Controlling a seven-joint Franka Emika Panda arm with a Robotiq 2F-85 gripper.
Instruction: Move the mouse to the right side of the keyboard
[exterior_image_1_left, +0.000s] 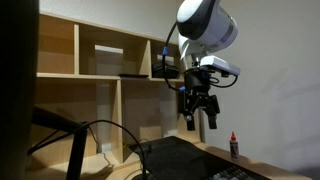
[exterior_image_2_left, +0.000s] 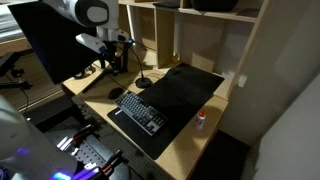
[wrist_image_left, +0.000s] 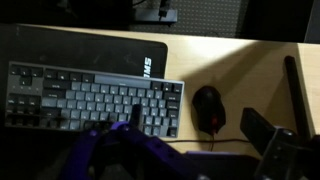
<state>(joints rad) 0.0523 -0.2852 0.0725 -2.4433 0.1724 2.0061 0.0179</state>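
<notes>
The keyboard (wrist_image_left: 90, 100) is a dark slab with grey keys lying on a black mat (wrist_image_left: 90, 45). It also shows in both exterior views (exterior_image_2_left: 140, 110) (exterior_image_1_left: 230, 172). The black mouse (wrist_image_left: 208, 107), with a red glint and a cable, sits on the bare wood just off the keyboard's end. It also shows in an exterior view (exterior_image_2_left: 118, 92). My gripper (wrist_image_left: 200, 125) is open and empty, high above the desk, with the mouse between its fingers in the wrist view. It hangs well above the desk in both exterior views (exterior_image_1_left: 199, 118) (exterior_image_2_left: 120, 66).
A small bottle with a red cap (exterior_image_2_left: 201, 120) (exterior_image_1_left: 234, 145) stands at the mat's edge. A round stand base (exterior_image_2_left: 143, 80) and cables lie near the mouse. A monitor (exterior_image_2_left: 60, 40) and wooden shelves (exterior_image_1_left: 100, 60) border the desk.
</notes>
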